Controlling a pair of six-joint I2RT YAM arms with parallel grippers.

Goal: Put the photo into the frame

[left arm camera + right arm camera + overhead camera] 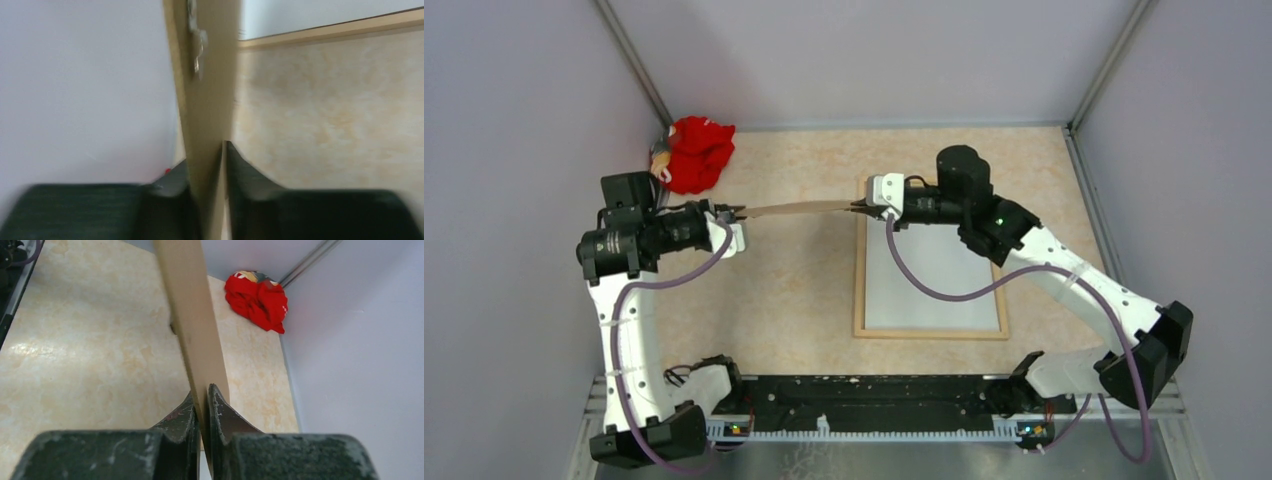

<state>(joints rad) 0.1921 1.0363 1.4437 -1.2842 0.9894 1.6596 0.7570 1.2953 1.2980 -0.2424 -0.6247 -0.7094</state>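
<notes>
From above, we see the left tool (736, 216) and the right tool (861, 207) facing each other, the left one opening around one end of a brown backing board (794, 209), the right one pressed together on the other. The board hangs edge-on above the worktop (774, 300), spanning the gap between them. The frame (861, 290) lies flat on the worktop on the right. Its far left corner sits just under the right tool, and it lies well apart from the left tool. Its inside shows a pale grey-white surface; we cannot tell whether that is the photo lying face down. A red cloth (699, 152) lies bunched in the far left corner.

In the left wrist view, the left tool (207, 160) has the board (210, 75) between its dark fingers (250, 175). A small metal clip (197, 45) is fixed on the board's face.

In the right wrist view, the right tool (204, 400) clamps the board's (187, 305) other end, which runs away toward the cloth (257, 300). We see no frame here, only bare worktop (90, 365).
</notes>
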